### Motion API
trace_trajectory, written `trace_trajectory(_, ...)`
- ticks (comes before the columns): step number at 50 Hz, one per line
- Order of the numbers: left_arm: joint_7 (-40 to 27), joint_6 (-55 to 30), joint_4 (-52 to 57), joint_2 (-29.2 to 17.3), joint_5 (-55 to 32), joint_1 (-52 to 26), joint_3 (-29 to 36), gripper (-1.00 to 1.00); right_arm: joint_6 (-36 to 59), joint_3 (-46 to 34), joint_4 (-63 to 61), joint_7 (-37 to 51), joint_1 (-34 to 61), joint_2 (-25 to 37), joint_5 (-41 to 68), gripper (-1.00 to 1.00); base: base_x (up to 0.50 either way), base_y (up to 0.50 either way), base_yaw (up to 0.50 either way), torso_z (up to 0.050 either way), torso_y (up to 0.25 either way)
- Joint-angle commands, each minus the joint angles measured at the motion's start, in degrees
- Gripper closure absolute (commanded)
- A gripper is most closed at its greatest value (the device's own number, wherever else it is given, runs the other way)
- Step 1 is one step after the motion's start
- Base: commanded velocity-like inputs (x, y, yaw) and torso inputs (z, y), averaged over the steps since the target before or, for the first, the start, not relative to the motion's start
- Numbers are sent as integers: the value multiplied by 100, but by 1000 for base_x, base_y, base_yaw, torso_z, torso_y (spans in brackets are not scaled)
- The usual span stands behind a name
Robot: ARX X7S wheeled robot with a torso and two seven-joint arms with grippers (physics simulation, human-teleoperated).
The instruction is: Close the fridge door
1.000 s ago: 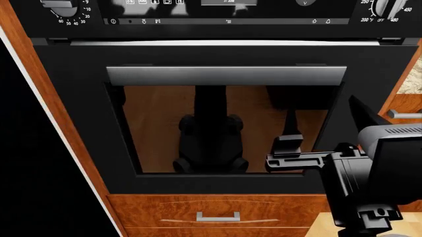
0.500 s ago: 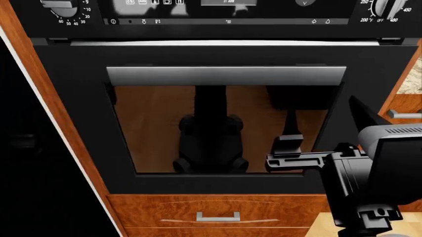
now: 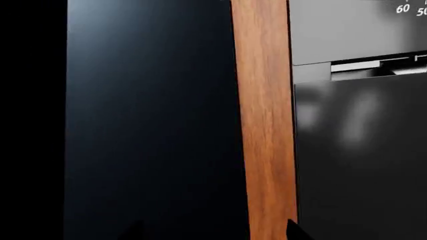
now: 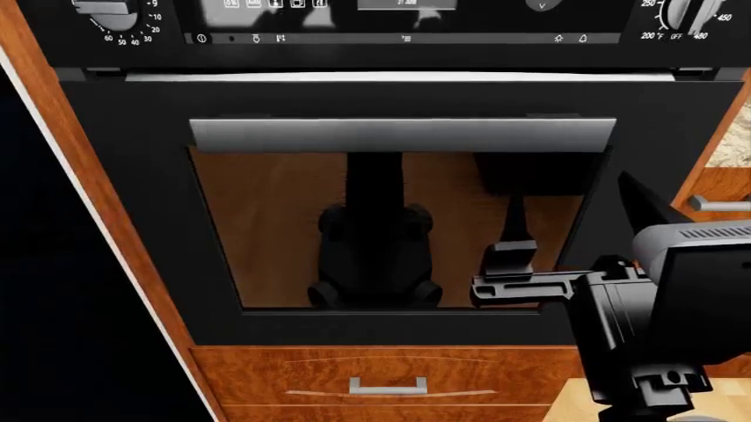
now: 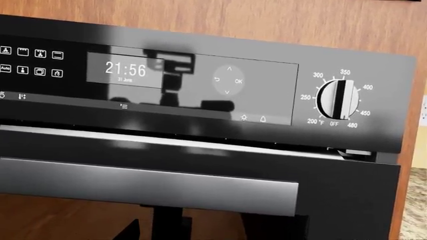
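The fridge door (image 3: 153,125) fills much of the left wrist view as a glossy black-navy panel, right beside a vertical wood strip (image 3: 267,125). In the head view the fridge door (image 4: 47,290) is the dark area at the far left, with a thin white line along its edge. Its handle is out of view. My left gripper (image 3: 213,236) faces the panel near the wood strip. Only its two dark fingertips (image 3: 133,233) show, spread wide apart, open and empty. My right gripper (image 4: 516,274) hangs in front of the oven window, open with nothing in it.
A black oven (image 4: 399,220) with a horizontal silver handle (image 4: 399,134) takes up the middle of the head view. Its control panel (image 5: 193,80) and a dial (image 5: 337,99) fill the right wrist view. A wooden drawer (image 4: 388,378) lies below the oven. A counter edge (image 4: 733,141) shows at the right.
The right arm has drifted very slightly left and down in the head view. The dark reflection at the oven window's upper left has gone, and the fridge area at the far left has turned from black to navy.
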Motion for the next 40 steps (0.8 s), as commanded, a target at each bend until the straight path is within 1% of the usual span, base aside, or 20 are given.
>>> trace_trajectory(1, -274, 37, -1118, -78, 281, -902, 269, -100, -47, -45, 30, -34, -35, 1, -71, -100, 11, 3, -4, 0, 0)
trace_trajectory(10, -254, 490, -2049, -55, 524, -1524, 509, -100, -83, -42, 44, -33, -42, 30, -57, -100, 5, 1, -2, 0, 0)
trace_trajectory(24, -189, 892, -2853, -113, 683, -2005, 634, -100, -118, -60, 53, -15, -48, 52, -57, -100, 0, 0, 0, 0, 0)
trace_trajectory(27, 41, 926, -3156, -150, 639, -2191, 712, -100, -120, -64, 47, -2, -48, 59, -50, -100, 0, 0, 0, 0, 0)
trace_trajectory(31, 420, 1216, -3727, -173, 639, -2462, 858, -100, -121, -75, 46, 8, -44, 62, -49, -100, 0, 0, 0, 0, 0)
trace_trajectory(40, 1613, 1590, -4402, -172, 239, -2853, 951, -100, -155, -97, 62, -15, -71, 77, -90, -100, 0, 0, 0, 0, 0)
